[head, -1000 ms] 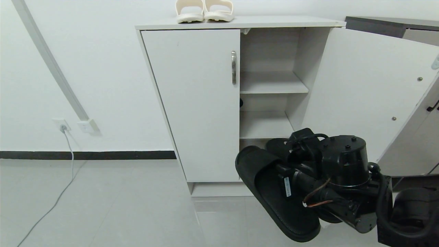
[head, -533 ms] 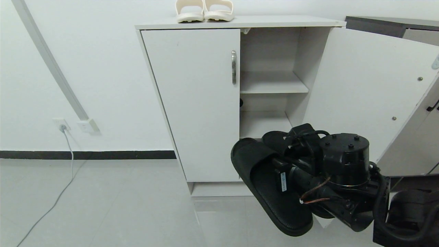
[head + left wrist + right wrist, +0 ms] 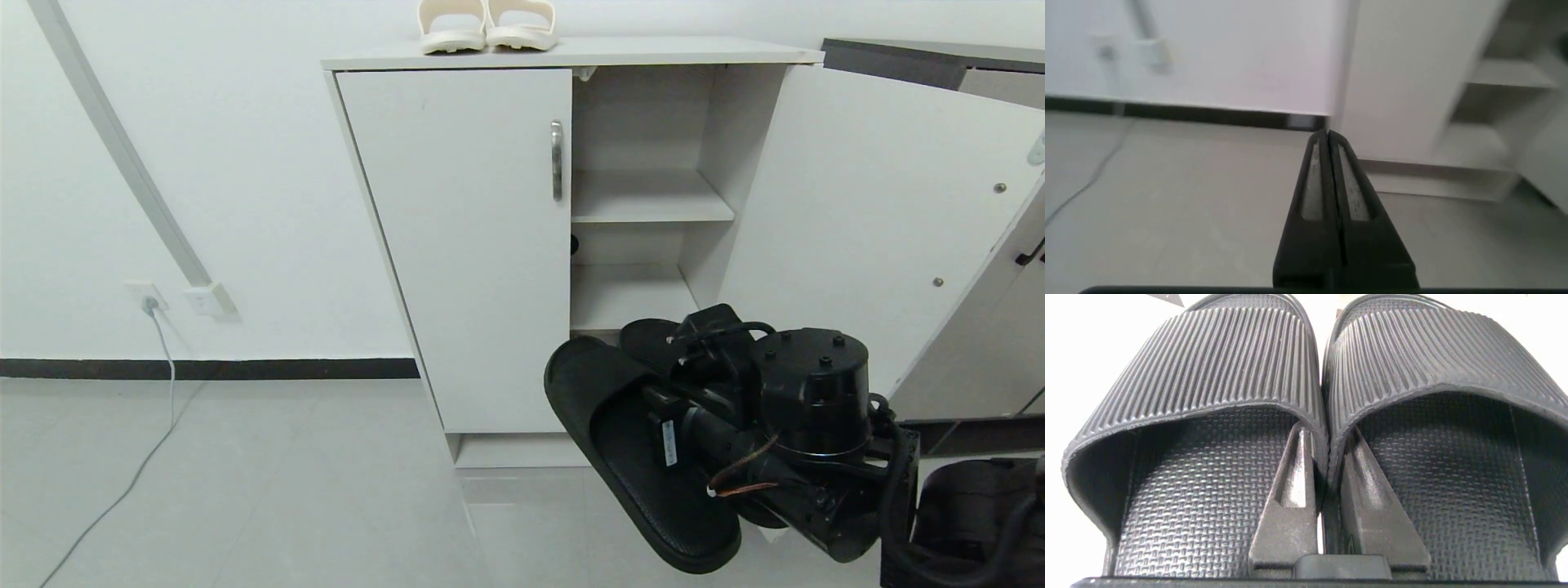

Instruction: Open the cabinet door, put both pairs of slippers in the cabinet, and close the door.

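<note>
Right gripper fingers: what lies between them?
The inner edges of the two black ribbed rubber slippers, pinched by the right gripper, shown in the right wrist view.

One slipper pair (image 3: 487, 26) lies on the cabinet (image 3: 457, 245) top, the other slipper pair (image 3: 624, 465) low before its open right half.

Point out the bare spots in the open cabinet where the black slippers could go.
Upper shelf and middle shelf, beside the closed door, look bare. The bottom compartment's mouth is crowded by the black slippers in the right hand.
</note>
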Motion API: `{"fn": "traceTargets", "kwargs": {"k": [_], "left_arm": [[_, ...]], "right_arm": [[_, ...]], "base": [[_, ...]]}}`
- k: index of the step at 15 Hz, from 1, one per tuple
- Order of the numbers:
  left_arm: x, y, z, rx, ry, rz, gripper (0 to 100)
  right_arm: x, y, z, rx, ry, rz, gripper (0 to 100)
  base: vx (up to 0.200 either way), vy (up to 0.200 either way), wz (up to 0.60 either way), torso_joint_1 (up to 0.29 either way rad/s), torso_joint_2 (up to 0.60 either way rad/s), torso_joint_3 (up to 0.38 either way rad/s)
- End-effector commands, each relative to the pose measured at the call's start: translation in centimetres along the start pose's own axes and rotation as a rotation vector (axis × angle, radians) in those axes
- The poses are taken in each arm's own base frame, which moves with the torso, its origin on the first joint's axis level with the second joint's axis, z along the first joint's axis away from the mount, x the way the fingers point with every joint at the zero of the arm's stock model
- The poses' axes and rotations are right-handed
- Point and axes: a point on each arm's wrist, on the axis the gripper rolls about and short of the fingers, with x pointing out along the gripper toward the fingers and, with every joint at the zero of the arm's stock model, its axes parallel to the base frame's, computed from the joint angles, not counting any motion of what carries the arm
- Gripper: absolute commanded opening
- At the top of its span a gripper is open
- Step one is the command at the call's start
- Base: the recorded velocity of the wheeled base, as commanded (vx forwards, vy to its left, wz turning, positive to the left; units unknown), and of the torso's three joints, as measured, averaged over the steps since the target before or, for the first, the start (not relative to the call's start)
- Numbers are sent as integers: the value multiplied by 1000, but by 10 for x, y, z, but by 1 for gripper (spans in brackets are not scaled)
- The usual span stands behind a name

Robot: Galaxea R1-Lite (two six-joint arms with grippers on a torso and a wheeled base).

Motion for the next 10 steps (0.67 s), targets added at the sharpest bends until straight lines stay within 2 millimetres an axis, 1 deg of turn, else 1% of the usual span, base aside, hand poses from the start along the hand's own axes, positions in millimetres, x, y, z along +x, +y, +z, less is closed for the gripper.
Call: {"fn": "traceTargets", "kwargs": {"k": [1,3,4,6,7,8,9,10], "left_arm": [[0,0,0,5,7,0,0],[0,-4,-1,77,14,-161,0],[0,-4,-1,82,13,-176,0],[0,-4,-1,48,16,-161,0],[0,-4,-1,44,17,-161,0],[0,-4,-1,44,17,-161,0],[0,-4,-1,44,17,-162,0],[0,-4,-1,44,17,-162,0]], "right_arm": [[0,0,-1,-2,5,0,0],[2,2,-1,-3,5,6,0],[3,7,-3,-6,7,16,0],[10,14,4,7,-17,2,0],[21,18,7,16,-34,-80,0],[36,22,10,42,-54,-195,0],[49,26,16,92,-85,-273,0],[56,26,16,111,-94,-315,0]], "base": [[0,0,0,0,0,0],[0,0,0,0,0,0],[0,0,0,0,0,0],[0,0,0,0,0,0],[0,0,0,0,0,0],[0,0,0,0,0,0],[0,0,0,0,0,0],[0,0,0,0,0,0]]}}
